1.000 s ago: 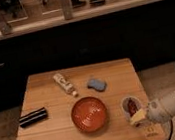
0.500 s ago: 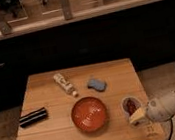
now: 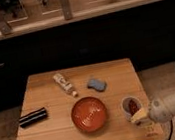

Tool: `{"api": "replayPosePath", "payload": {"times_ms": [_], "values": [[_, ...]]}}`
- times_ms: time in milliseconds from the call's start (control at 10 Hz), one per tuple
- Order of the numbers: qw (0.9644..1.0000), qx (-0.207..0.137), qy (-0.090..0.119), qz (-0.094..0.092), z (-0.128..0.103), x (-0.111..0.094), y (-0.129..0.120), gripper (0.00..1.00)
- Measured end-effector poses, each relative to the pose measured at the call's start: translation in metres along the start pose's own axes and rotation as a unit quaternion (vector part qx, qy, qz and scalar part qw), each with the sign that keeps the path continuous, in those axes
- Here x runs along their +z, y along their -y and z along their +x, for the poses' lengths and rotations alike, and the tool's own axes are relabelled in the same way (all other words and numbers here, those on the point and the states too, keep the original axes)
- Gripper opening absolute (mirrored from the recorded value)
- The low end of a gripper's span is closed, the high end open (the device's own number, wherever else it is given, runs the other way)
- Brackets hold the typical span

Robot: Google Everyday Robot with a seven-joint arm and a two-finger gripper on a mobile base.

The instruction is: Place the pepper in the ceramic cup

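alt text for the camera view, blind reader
A dark red pepper is at the mouth of a white ceramic cup at the right edge of a wooden table, held in the robot's shut gripper at the cup's near rim. An orange-red bowl sits beside it.

The pepper (image 3: 132, 106) is at the mouth of the ceramic cup (image 3: 125, 111), held in the closed claw (image 3: 139, 117).

A dark red pepper (image 3: 133, 106) at the mouth of a white cup (image 3: 124, 106), held in a white-grey gripper (image 3: 139, 118); nearby, an orange-red bowl (image 3: 75, 118), blue sponge (image 3: 97, 84), black case (image 3: 33, 117), tan table (image 3: 50, 139).
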State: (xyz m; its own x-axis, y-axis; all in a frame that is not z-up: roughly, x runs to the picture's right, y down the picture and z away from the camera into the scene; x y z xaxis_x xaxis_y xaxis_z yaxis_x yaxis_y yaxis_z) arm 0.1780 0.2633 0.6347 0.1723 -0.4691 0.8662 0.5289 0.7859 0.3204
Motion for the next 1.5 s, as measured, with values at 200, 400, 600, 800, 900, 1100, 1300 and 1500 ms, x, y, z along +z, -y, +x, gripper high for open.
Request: {"api": "replayPosePath", "payload": {"times_ms": [200,400,600,800,900,1100,1300,1500], "values": [[0.9999,0.005,0.002,0.013,0.000,-0.001,-0.002,0.00],[0.9999,0.008,0.007,0.012,0.002,0.002,-0.001,0.00],[0.9999,0.009,0.007,0.011,0.003,0.002,0.001,0.00],[0.9999,0.007,0.007,0.010,0.005,0.003,0.004,0.00],[0.9999,0.006,0.006,0.010,0.006,0.003,0.005,0.00],[0.9999,0.003,0.005,0.012,0.006,0.002,0.007,0.00],[0.9999,-0.001,0.001,0.011,0.007,0.003,0.011,0.10],[0.9999,-0.004,-0.004,0.012,0.009,0.009,0.020,0.31]]}}
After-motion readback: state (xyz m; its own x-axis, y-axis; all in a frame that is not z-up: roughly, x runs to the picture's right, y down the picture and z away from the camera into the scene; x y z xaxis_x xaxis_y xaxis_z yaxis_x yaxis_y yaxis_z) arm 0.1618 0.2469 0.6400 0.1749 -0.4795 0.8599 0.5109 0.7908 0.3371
